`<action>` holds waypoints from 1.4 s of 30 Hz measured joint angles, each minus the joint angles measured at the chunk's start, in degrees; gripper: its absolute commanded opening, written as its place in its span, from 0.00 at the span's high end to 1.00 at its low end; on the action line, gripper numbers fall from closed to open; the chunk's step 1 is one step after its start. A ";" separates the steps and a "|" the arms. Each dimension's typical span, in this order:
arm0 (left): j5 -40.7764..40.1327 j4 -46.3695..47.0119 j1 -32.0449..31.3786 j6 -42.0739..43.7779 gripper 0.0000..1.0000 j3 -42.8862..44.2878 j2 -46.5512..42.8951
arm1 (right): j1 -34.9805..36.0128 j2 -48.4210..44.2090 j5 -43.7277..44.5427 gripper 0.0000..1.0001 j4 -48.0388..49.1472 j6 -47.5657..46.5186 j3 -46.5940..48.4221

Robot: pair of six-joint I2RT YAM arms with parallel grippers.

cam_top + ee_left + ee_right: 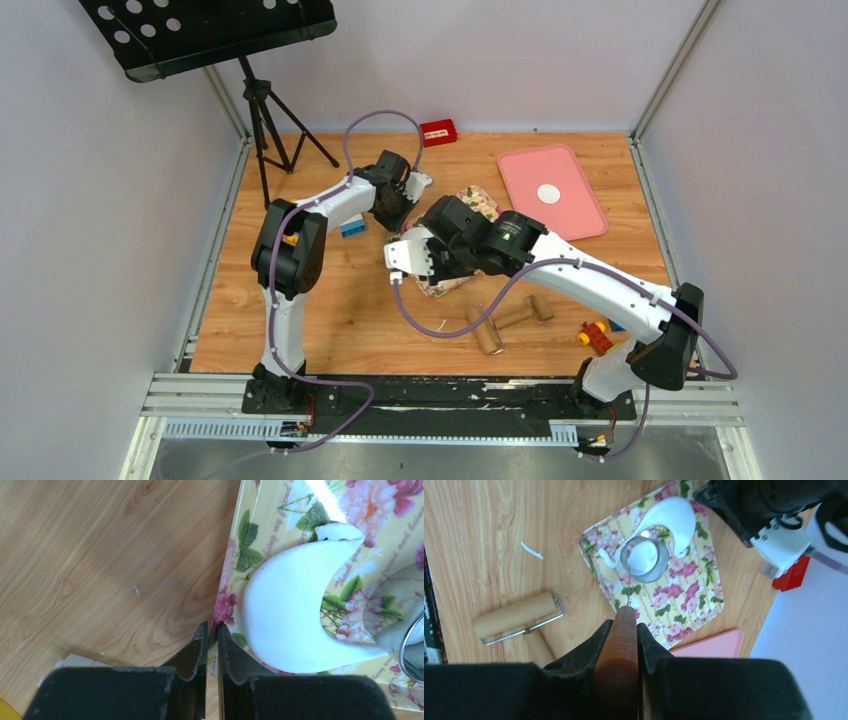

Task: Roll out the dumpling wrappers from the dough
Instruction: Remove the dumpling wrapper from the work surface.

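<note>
The dough (285,615), a soft white crescent, lies on the floral tray (684,595); our right hand (624,624) clamps a brown wooden handle (621,652), our left hand (211,626) pinches the tray's rim.

Bare table (85,555) lies open left of the left fingers (192,657); dough (290,605) and cutter (407,640) crowd the tray (270,520) on their right. Ahead-left of the right fingers (584,655), the left arm (764,500) blocks.

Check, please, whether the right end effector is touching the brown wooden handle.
Touching. The right wrist view shows the wooden handle clamped between both fingers of the right end effector, with no gap on either side.
</note>
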 measured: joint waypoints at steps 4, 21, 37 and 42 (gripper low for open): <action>0.00 0.00 0.00 0.00 0.87 0.00 0.00 | -0.81 -1.33 0.57 1.00 -1.73 -0.37 -2.47; 0.04 0.00 0.00 0.00 0.87 0.00 0.00 | -2.34 3.13 2.64 1.00 3.76 0.92 -7.32; 0.07 0.07 0.00 0.00 0.87 -0.04 0.00 | -2.32 3.41 -1.36 1.00 6.95 3.61 -7.26; 0.04 0.07 0.00 0.00 0.87 -0.04 0.00 | -1.99 3.50 -2.10 1.00 7.52 4.26 -7.26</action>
